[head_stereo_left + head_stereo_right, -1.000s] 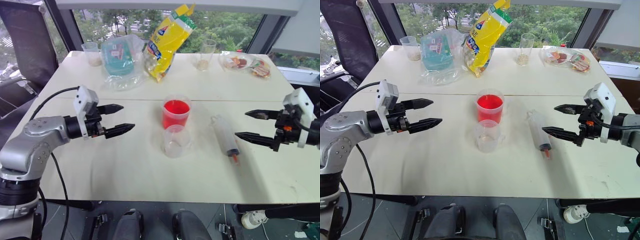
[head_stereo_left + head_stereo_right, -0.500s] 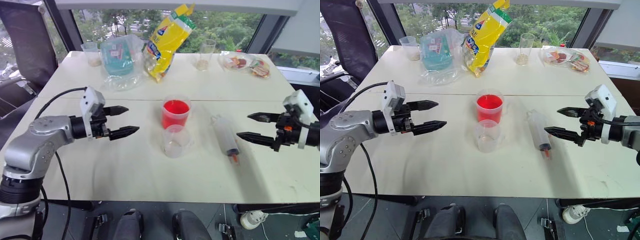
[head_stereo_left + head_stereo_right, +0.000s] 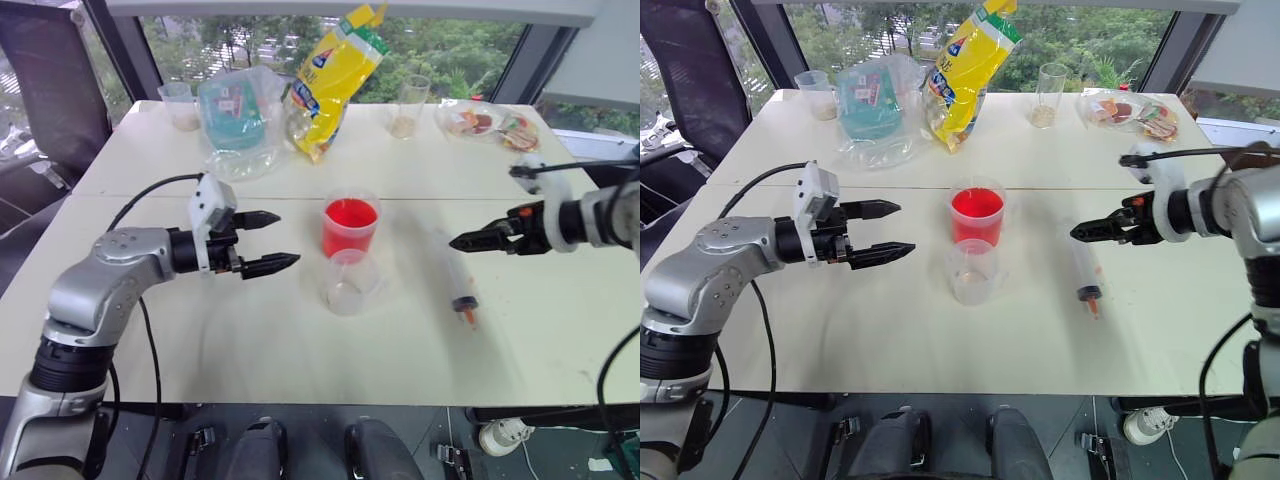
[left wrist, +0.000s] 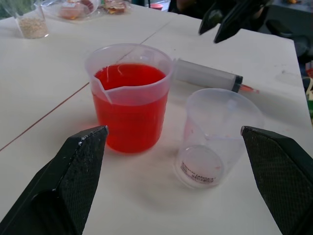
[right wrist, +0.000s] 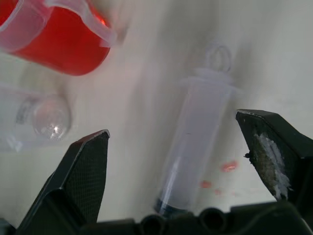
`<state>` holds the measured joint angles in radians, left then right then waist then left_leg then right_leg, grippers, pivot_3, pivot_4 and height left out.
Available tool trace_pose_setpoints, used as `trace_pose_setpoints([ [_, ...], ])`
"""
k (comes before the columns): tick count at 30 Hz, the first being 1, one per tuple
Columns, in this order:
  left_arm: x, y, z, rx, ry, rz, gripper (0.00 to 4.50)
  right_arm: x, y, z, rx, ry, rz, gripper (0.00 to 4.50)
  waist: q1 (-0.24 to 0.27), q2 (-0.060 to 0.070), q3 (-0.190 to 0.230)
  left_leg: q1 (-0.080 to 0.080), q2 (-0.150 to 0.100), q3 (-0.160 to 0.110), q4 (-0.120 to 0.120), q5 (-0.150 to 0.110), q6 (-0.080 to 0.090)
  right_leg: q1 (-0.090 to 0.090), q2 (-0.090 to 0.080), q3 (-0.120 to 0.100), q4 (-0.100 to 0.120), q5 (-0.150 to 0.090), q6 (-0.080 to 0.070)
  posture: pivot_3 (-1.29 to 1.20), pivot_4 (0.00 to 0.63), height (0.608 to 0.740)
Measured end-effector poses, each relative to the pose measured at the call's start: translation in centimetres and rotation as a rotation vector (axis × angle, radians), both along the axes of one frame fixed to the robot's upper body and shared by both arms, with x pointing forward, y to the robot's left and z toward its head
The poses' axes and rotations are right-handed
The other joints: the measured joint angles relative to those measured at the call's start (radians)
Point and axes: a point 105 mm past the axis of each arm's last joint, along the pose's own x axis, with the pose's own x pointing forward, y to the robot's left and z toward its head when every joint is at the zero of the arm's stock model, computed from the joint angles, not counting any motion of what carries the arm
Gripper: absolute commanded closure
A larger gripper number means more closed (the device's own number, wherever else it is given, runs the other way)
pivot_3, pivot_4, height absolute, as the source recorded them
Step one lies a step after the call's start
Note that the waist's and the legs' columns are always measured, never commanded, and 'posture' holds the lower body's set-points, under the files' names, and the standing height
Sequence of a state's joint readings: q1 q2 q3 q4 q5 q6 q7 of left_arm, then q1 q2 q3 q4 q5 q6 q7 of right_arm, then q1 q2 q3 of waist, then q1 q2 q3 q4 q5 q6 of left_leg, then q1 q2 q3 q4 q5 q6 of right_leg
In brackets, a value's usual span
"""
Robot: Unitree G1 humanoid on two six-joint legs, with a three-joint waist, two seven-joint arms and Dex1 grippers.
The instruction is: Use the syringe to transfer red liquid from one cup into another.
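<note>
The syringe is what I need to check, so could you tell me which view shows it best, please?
The right wrist view: the syringe's barrel shows large between the open right gripper's fingers. The left wrist view hides its plunger end behind the red cup; the eye views show it small.

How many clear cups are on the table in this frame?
4: the red-filled cup mid-table, the small empty cup just in front of it, and two tall cups with beige contents at the far edge, left and right.

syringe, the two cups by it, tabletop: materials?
Syringe: clear plastic barrel, probably; the table shows through it; orange-red nozzle.
Red-liquid cup: clear glossy plastic with a rim lip.
Small empty cup: thin, slightly frosted clear plastic.
Tabletop: matte off-white, likely laminate.
</note>
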<state>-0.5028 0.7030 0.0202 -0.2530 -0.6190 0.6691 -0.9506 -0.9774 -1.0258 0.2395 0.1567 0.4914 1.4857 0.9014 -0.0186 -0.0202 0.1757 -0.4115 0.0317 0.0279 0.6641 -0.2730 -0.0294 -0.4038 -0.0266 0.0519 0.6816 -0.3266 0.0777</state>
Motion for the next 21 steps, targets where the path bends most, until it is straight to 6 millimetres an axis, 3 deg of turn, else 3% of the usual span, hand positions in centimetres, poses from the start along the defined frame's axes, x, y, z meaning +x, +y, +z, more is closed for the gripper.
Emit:
trace_pose_setpoints([
  [5, 0.2, 0.0, -0.1, -0.006, -0.017, 0.015, 0.0, 0.9, 0.3, -2.5, -0.113, 0.146, -0.081, 0.01, 0.006, 0.0, 0.0, -0.007, 0.0, 0.0, 0.002, 0.0, 0.0, -0.006, -0.001, 0.0, 0.0, 0.0, 0.0, 0.0, 0.15, 0.74],
  [14, -0.2, 0.0, -1.1, -0.014, -0.003, 0.043, 0.0, 2.5, 0.9, -6.0, -0.181, 0.234, -0.123, 0.01, 0.0, 0.0, 0.0, -0.008, 0.0, 0.0, 0.002, 0.0, 0.0, -0.007, 0.0, -0.001, 0.003, 0.0, 0.0, 0.0, 0.15, 0.74],
  [17, -0.2, 0.0, -1.1, -0.014, -0.007, 0.053, 0.0, 3.1, 1.1, -6.0, -0.205, 0.222, -0.123, 0.01, 0.0, 0.0, 0.0, -0.008, 0.0, 0.0, 0.003, 0.0, 0.0, -0.007, 0.0, -0.001, 0.003, 0.0, 0.0, 0.0, 0.15, 0.74],
  [19, -0.2, 0.0, -1.0, -0.014, -0.012, 0.058, 0.0, 3.3, 1.2, -6.2, -0.221, 0.22, -0.122, 0.54, -0.002, 0.0, 0.0, -0.007, 0.0, 0.0, 0.003, 0.0, 0.0, -0.006, 0.0, -0.001, 0.003, 0.0, 0.0, 0.0, 0.15, 0.74],
  [21, -0.2, 0.0, -1.0, -0.013, -0.013, 0.062, 0.0, 3.7, 1.0, -6.4, -0.246, 0.212, -0.132, 1.39, -0.003, -0.001, -0.001, -0.005, 0.0, 0.0, 0.003, 0.0, 0.0, -0.005, 0.0, -0.001, 0.003, 0.0, 0.0, 0.0, 0.15, 0.74],
])
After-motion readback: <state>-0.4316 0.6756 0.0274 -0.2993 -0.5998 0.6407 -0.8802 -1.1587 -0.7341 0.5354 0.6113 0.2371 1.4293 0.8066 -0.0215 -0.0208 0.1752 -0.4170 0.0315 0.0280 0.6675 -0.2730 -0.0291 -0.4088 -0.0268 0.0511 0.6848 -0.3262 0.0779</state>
